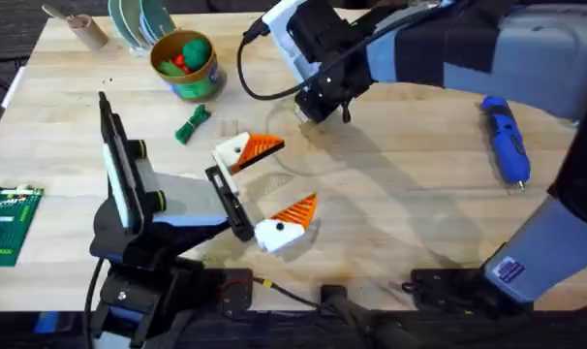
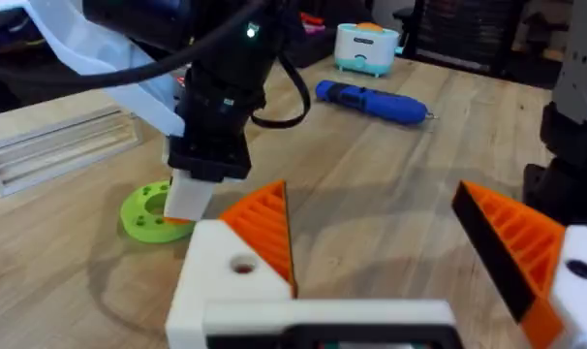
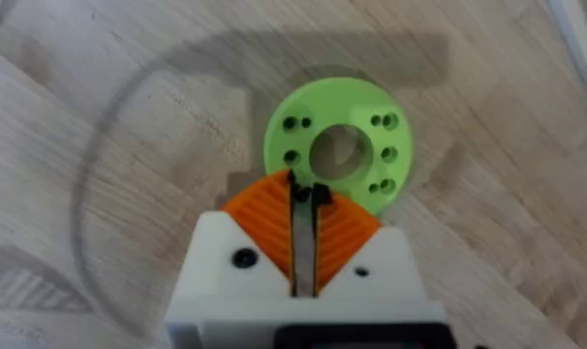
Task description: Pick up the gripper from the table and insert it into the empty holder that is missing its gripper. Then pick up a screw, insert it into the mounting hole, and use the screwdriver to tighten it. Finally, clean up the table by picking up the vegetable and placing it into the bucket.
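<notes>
The right hand was seen nearly pinched together, orange pads almost touching, with something small and dark showing at the tips, can't tell what or whether anything's caught there, right over a lime-green disc on the table. The left hand was spread wide, both white holders fitted with orange ribbed pieces, nothing held. The blue screwdriver was left lying well off to the right. The dark green vegetable was sat just beside the bucket, not in it.
</notes>
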You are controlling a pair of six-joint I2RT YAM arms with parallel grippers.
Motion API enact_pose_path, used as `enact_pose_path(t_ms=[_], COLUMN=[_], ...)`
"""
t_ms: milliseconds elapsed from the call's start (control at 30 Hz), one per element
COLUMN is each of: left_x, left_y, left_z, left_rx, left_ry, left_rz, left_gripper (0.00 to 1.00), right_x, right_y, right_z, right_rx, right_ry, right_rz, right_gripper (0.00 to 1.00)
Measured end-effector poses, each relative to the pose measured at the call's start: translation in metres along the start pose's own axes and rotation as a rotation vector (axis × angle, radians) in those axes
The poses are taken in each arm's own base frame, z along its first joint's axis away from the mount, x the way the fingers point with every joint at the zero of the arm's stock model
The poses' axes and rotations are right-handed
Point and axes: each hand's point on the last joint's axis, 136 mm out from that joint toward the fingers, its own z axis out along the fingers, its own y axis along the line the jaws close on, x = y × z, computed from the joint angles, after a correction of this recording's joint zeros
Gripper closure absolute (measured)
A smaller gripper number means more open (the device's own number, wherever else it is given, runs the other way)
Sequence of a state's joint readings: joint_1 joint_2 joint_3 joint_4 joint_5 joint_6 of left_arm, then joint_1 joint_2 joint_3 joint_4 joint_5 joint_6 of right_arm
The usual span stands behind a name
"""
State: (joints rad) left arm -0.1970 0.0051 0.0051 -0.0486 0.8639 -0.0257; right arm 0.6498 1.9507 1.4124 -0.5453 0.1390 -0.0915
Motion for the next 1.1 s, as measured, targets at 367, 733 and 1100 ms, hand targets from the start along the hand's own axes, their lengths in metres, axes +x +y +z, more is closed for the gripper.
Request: enact_pose_path(t_ms=[367,733,1100], left_x=[0.000,0.000,0.000], left_y=[0.000,0.000,0.000], left_z=[0.000,0.000,0.000], left_rx=[0.000,0.000,0.000], left_ry=[0.000,0.000,0.000], left_rz=[0.000,0.000,0.000], left_gripper=[0.008,0.008,0.008], right_x=[0.000,-0.001,-0.038], right_y=[-0.005,-0.020,-0.029], right_z=[0.000,-0.014,-0.071], right_rx=[0.030,0.103,0.111], right_ry=[0.002,0.041,0.021], right_rz=[-0.006,-0.028,-0.088], right_gripper=[0.992,0.993,0.994])
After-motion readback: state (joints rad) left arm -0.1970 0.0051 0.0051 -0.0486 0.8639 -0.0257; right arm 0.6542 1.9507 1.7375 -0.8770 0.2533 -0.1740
